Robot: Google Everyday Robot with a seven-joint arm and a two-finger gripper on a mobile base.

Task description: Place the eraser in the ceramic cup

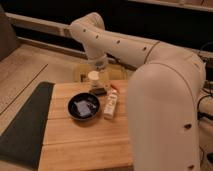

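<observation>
The pincer [102,79] hangs by the worktop's [85,145] far edge, just beside the ceramic cup [93,77]; clenched or released, I cannot tell. The cup stands just behind 1 black bowl [84,107]. Bare wood runs from there to the near edge.

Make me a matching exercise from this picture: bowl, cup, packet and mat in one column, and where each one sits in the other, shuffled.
Things:
1. bowl
2. cup
3. packet
4. mat

Places:
A. left of the wooden board
B. just right of the bowl
C. behind the bowl, beside the gripper at the board's far edge
D. middle of the board

Pairs: 1-D, 2-C, 3-B, 4-A
</observation>
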